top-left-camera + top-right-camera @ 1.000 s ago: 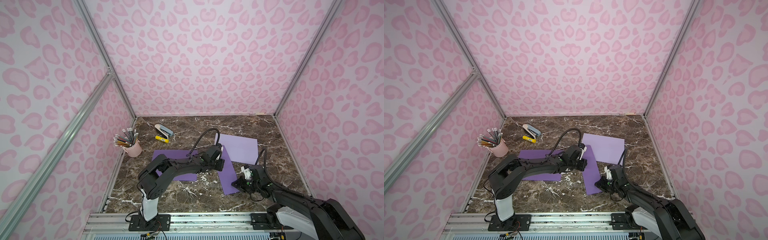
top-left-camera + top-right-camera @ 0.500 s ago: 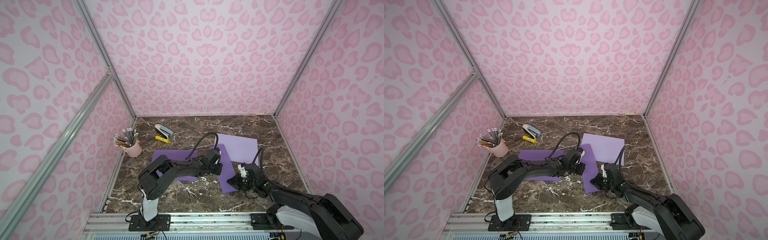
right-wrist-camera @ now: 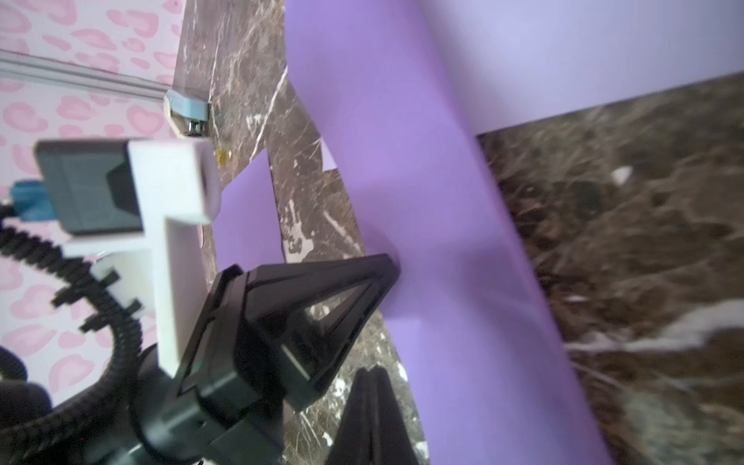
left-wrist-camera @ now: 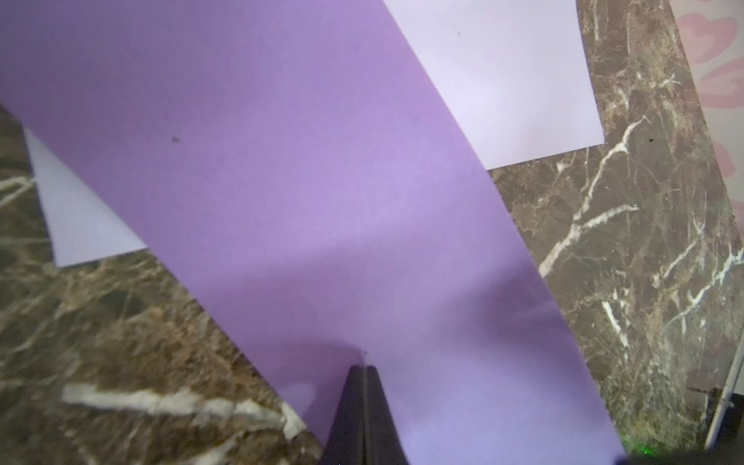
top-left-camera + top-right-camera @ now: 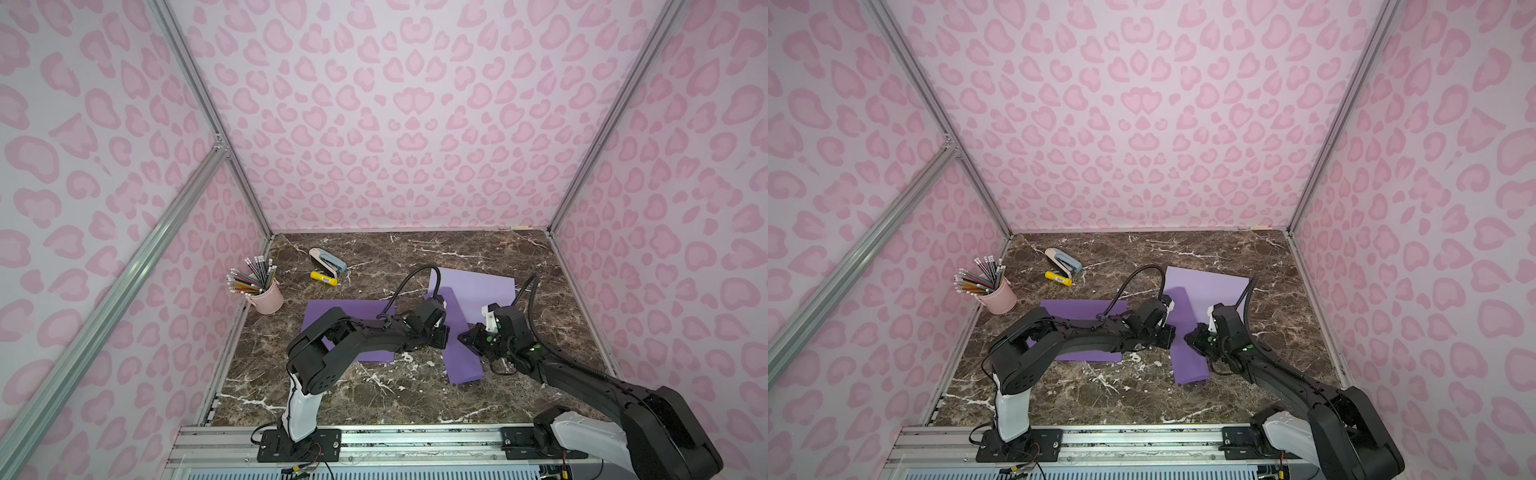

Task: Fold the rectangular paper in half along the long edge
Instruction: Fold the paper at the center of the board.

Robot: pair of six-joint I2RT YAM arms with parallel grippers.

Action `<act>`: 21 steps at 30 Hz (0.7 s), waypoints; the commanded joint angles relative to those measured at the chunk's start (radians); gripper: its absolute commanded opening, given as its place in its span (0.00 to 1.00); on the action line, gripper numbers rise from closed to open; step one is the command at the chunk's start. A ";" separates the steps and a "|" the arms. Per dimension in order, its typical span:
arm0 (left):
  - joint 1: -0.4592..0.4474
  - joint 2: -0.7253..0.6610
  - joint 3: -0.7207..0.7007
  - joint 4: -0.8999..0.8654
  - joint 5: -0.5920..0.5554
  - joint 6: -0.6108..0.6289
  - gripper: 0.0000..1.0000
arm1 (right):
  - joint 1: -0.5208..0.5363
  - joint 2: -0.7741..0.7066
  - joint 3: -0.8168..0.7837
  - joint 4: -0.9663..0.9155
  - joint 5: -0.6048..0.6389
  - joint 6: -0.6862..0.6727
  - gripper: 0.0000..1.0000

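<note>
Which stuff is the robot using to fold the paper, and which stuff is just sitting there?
For the job:
- long purple paper strip
- left end effector, shut, at the strip
- right end effector, shut, at the strip

Just lying about:
- pale lilac sheet, partly under the strip
- darker purple sheet
- pink cup of pencils
- stapler
- yellow tube

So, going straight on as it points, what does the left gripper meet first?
The darker purple paper: the left gripper, shut, seems to touch it; the pale sheet lies beyond. Depth is unclear.
</note>
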 commanded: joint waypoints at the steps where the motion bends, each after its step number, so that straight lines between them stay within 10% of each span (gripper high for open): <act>1: -0.002 -0.005 -0.003 0.001 0.000 0.004 0.04 | -0.076 0.016 0.024 -0.072 -0.017 -0.109 0.00; 9: -0.001 -0.001 0.003 -0.004 -0.001 0.009 0.04 | -0.121 -0.041 0.018 -0.105 0.036 -0.213 0.54; 21: -0.002 -0.008 0.017 -0.007 0.002 0.015 0.04 | -0.121 0.106 0.007 -0.029 -0.057 -0.261 0.40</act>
